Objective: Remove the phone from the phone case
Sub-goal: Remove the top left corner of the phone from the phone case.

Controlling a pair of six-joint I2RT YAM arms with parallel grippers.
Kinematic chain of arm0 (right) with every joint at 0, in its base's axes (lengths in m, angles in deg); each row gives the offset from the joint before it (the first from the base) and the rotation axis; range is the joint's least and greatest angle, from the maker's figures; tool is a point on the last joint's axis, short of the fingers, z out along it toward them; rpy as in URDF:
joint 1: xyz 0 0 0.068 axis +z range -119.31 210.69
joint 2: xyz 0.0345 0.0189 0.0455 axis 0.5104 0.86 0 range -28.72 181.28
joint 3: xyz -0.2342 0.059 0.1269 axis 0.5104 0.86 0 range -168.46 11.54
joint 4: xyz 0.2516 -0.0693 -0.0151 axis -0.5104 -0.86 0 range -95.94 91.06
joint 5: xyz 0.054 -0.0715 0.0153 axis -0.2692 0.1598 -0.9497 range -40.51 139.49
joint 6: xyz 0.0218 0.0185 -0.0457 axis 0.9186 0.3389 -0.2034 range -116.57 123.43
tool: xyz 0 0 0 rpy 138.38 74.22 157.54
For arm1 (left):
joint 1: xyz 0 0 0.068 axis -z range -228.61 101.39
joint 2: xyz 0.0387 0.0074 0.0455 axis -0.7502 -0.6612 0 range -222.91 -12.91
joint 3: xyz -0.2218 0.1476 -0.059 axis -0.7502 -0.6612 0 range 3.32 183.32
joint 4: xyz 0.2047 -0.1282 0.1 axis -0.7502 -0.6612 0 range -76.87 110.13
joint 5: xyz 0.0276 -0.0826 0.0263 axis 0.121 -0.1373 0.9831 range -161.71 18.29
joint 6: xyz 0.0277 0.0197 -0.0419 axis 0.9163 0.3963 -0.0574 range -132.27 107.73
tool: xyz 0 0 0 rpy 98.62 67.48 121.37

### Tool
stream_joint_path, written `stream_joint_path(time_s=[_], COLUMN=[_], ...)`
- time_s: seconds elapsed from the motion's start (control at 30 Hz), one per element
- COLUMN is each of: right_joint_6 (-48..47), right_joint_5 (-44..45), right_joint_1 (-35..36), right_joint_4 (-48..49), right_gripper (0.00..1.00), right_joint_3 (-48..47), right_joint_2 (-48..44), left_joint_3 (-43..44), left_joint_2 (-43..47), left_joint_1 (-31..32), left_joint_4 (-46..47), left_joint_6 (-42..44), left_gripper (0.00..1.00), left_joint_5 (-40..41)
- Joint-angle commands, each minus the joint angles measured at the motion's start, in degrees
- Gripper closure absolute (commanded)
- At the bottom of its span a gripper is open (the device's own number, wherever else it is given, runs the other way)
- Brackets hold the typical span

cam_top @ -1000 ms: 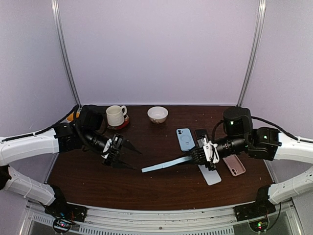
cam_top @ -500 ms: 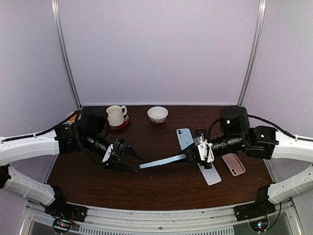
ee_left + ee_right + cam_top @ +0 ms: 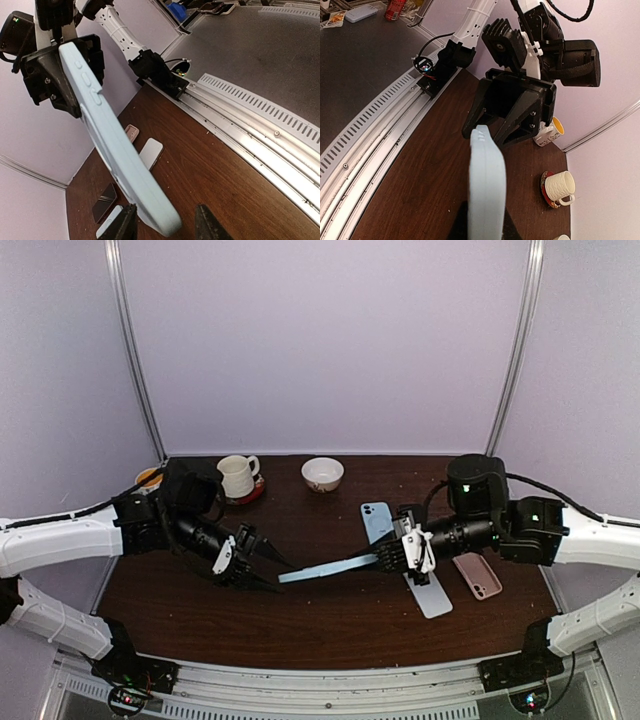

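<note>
Not done yet, only getting ready.
Right jaws: shut tight on one end of phone (image 3: 330,568), held on edge in air over desk (image 3: 330,630), between both arms.
Left jaws: part open, one on each side of free end, small gap on one side, not squeezing.
Phone still inside light blue case (image 3: 115,150).
Left to do: grip, peel case off, pull phone out.

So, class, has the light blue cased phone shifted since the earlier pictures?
Yes. The cased phone has slid left, away from the pink phone, its free end reaching the left end effector.
</note>
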Motion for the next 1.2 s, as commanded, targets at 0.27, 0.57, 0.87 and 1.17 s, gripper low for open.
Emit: stream_joint_path(time_s=[0.27, 0.57, 0.87, 1.17], right_joint_6=[-0.68, -1.14, -2.02, -5.33], right_joint_5=[1.85, 2.73, 2.29, 2.18], right_joint_1=[1.69, 1.86, 1.96, 2.54], right_joint_4=[5.73, 5.83, 5.93, 3.04], right_gripper=[1.0, 1.0, 1.0, 1.0], right_joint_3=[-2.69, -3.09, -3.22, -4.26], right_joint_2=[0.22, 0.92, 0.49, 1.46], left_joint_3=[0.28, 0.19, 0.19, 0.85], left_joint_2=[-0.12, 0.3, 0.35, -0.6], left_joint_1=[0.54, 1.05, 1.24, 1.63], left_joint_4=[-0.89, -1.5, -2.31, -4.54], left_joint_6=[0.05, 1.13, 2.03, 3.11], left_gripper=[0.65, 0.66, 0.75, 0.81], left_joint_5=[-0.57, -0.24, 0.18, 0.0])
